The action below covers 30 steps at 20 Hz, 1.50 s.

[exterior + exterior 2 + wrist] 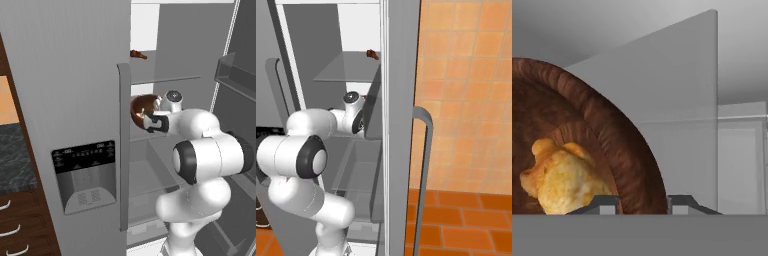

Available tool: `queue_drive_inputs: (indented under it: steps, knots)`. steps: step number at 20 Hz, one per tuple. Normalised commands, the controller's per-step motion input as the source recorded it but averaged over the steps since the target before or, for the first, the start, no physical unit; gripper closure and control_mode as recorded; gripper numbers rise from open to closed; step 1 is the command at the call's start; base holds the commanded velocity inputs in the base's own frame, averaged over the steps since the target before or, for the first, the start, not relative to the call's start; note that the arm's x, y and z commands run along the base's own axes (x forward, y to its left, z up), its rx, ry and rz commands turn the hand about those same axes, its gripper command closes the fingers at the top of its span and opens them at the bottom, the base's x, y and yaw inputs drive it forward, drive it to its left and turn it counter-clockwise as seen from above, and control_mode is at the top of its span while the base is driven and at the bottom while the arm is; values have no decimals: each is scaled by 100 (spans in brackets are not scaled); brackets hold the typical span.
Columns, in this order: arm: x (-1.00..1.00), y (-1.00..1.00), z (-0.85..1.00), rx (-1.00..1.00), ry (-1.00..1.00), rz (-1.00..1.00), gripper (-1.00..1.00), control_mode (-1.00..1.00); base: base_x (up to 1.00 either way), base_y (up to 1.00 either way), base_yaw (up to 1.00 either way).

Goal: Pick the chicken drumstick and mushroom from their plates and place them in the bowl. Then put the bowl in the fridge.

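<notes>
The bowl [587, 135], half cut off, holds the chicken drumstick [559, 180]; fingers [602, 204] straddle its rim.

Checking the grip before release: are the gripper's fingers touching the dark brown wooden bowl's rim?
Touching. In the hand view both fingertips flank the rim of the dark brown wooden bowl, pressed against it with no gap.

At the left edge of the left base view we see dark wood cabinetry [20, 220] with pale curved handles under a dark marbled counter [15, 160], while orange tiled wall [466, 90] and darker orange floor tiles [466, 220] cover the right of the right base view.
</notes>
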Motion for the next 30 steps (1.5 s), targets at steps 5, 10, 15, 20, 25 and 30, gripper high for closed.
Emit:
queue_drive_inputs:
  steps: [5, 10, 15, 20, 25, 30]
  knots:
    - [0, 0, 0, 0, -8, 0, -100, -100, 0, 0, 0]
    - [-17, 0, 7, 0, -18, 0, -100, -100, 0, 0, 0]
    - [-58, 0, 39, 0, -19, 0, -100, -100, 0, 0, 0]
    - [-60, 0, 71, 0, -7, 0, -100, -100, 0, 0, 0]
    - [-84, 0, 72, 0, 0, 0, -100, -100, 0, 0, 0]
    - [-93, 0, 46, 1, 0, 0, -100, -100, 0, 0, 0]
